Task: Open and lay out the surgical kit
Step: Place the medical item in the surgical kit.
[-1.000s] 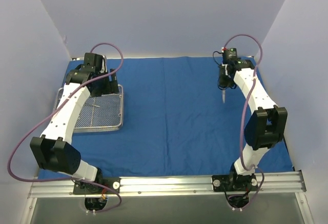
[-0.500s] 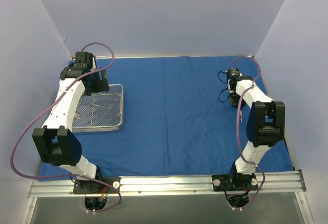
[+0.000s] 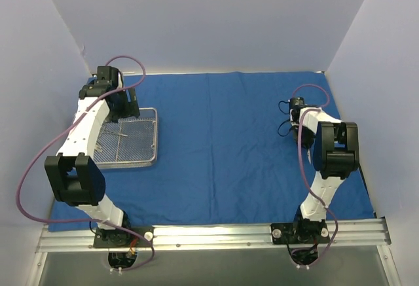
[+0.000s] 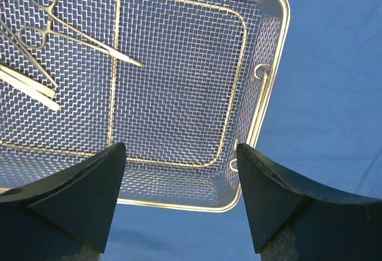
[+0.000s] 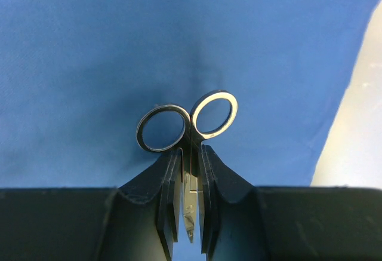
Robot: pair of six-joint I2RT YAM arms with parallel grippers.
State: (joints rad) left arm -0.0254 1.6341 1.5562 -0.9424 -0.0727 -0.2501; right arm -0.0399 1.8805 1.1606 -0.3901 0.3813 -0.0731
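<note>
The right pincer (image 5: 190, 153) clamps the scissors (image 5: 191, 128) along its fingers, rings pointing at the blue cloth (image 5: 89, 46) close ahead

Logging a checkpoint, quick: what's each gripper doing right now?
Left gripper: open, empty, over the silver wire-mesh tray.
Right gripper: shut on the steel ring-handled scissors.

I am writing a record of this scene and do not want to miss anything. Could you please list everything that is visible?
cloth: one, blue, spread over the table
tray: one, silver wire mesh, on the cloth at far left
instruments: about three, steel, lying in the tray, partly out of view
scissors: one, steel, held in the right gripper
rail: one, silver, near edge
cables: two, purple, one per arm
left gripper: black, open, above the tray
right gripper: black, shut on the scissors
</note>
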